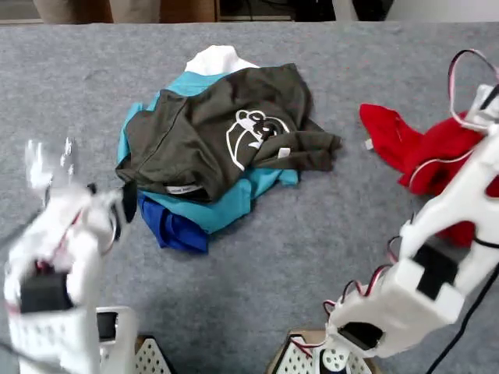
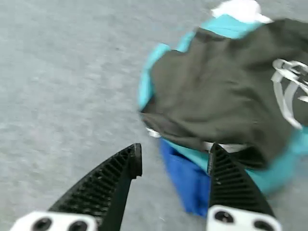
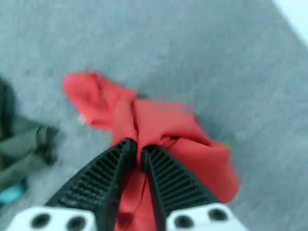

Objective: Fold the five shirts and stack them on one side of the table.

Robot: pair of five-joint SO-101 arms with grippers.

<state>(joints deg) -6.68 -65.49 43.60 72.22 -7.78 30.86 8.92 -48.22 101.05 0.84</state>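
Note:
A heap of shirts lies mid-table: a dark olive shirt (image 1: 226, 128) with a white print on top, a teal shirt (image 1: 226, 204) under it, a white shirt (image 1: 216, 58) poking out at the back and a blue shirt (image 1: 171, 226) at the front left. My left gripper (image 2: 175, 161) stands open well above the table, its fingers either side of the blue shirt (image 2: 185, 175), beside the olive shirt (image 2: 226, 96). A red shirt (image 1: 425, 152) lies bunched at the right. My right gripper (image 3: 137, 147) is shut on a raised fold of the red shirt (image 3: 159, 120).
Grey cloth (image 1: 312, 257) covers the whole table. The left arm (image 1: 70, 234) stands at the front left, the right arm (image 1: 437, 265) at the front right, crossing over part of the red shirt. Bare cloth stretches across the front middle and the far left.

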